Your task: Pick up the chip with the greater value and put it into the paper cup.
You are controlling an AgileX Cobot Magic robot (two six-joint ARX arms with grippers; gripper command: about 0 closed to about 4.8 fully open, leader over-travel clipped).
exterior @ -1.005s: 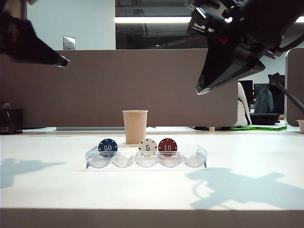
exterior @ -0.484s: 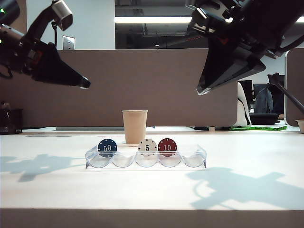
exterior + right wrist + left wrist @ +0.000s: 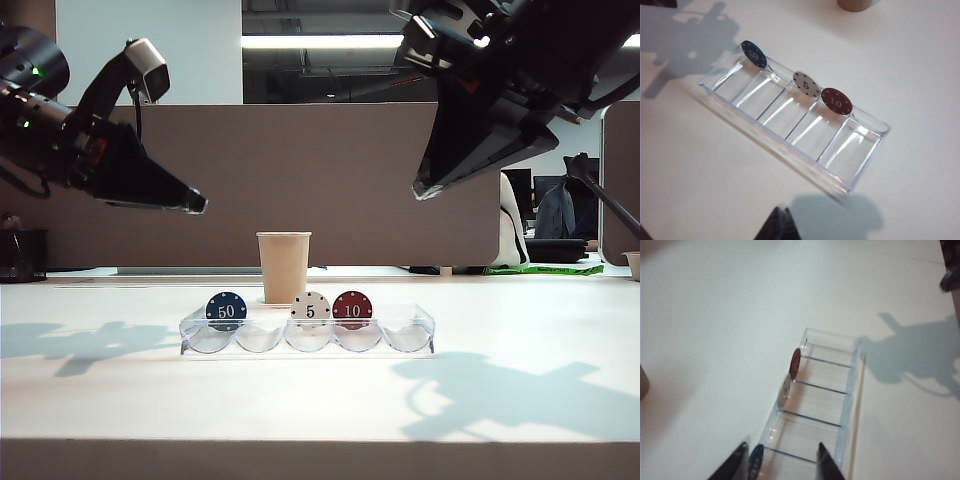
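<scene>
Clear plastic chip tray point(image 3: 410, 322) lying on the white bench point(image 3: 320, 400), five scalloped slots in a row. White "5" chip point(image 3: 311, 309) standing on edge at the tray's middle slot, against the back wall. Red "10" chip point(image 3: 352, 308) upright just beside it, one slot over. Brown partition panel point(image 3: 300, 180) well behind the tray, wall plate point(image 3: 145, 90) above it.
</scene>
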